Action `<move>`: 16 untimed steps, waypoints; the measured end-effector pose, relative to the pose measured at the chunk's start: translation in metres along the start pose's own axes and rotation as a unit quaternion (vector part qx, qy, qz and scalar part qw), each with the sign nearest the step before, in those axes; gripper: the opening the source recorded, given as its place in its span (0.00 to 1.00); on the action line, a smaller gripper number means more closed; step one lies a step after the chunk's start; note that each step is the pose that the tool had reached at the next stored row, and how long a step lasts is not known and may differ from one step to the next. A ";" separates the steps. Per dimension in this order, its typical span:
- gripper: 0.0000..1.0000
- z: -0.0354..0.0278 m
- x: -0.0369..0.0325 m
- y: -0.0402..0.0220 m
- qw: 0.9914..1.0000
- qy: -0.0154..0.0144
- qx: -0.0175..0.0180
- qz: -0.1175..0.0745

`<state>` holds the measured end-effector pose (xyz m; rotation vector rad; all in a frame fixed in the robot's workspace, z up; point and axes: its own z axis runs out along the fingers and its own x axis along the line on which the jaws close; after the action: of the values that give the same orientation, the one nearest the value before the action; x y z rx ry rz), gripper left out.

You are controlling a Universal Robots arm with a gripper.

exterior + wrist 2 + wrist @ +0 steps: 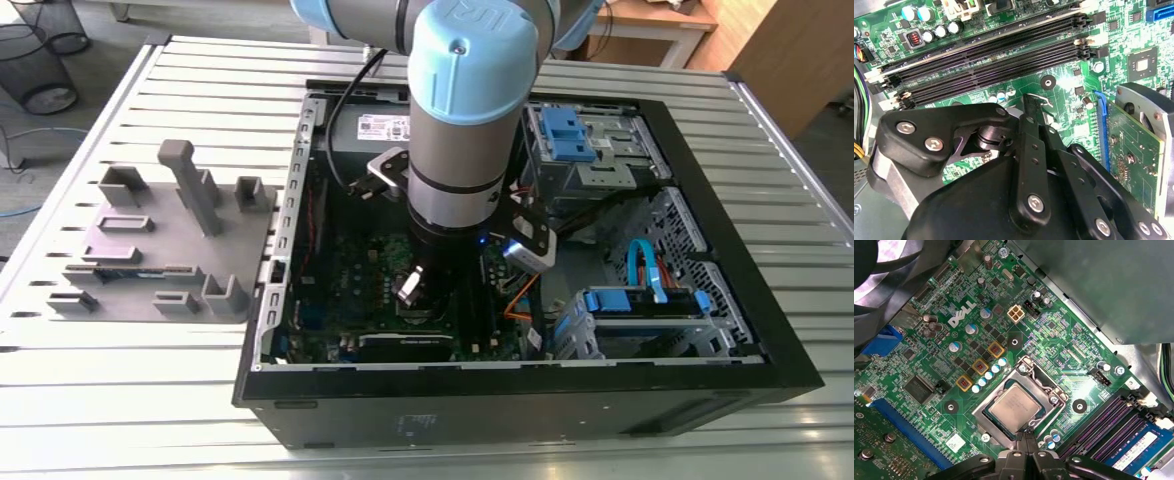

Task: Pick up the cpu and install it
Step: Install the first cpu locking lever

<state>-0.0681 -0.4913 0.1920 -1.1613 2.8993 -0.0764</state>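
Cpu: I see one cpu [1014, 407], lying flat inside the socket [1046, 385], its dull metal top facing up.
Socket: one, on the board [1064, 340]. I cannot tell whether its frame is latched over the cpu.
Tool: one tool [1026, 436]. In the first wrist view its two fingers meet at the tips, and I see nothing pinched between them.
Tool to cpu: the tips are at the socket's edge, right at one corner of the cpu. From there the chip lies straight ahead, on into the socket.
Long axis: none to speak of, since the cpu is square.
Arm: the single arm [461, 130] stands upright over the socket, inside the case [534, 400] on the table [134, 400].
Slots: four memory slots [994, 55] run beside the socket.
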 end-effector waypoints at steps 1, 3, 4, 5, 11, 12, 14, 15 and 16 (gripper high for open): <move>0.11 0.0001 0.0000 0.0000 1.000 0.000 0.000 0.000; 0.11 0.0006 0.0001 0.0000 1.000 0.000 0.000 0.000; 0.11 0.0009 0.0001 0.0000 1.000 0.000 0.000 0.000; 0.11 0.0012 0.0001 0.0000 1.000 0.000 0.000 0.000; 0.11 0.0027 -0.0003 -0.0002 1.000 0.000 0.000 0.000; 0.11 0.0028 -0.0003 -0.0002 1.000 0.000 0.000 0.000; 0.11 0.0028 -0.0003 -0.0002 1.000 0.000 0.000 0.000; 0.11 0.0028 -0.0004 -0.0003 1.000 0.000 0.000 0.000; 0.11 0.0028 -0.0008 -0.0007 1.000 0.000 0.000 0.000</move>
<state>-0.0669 -0.4913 0.1892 -1.1615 2.8997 -0.0765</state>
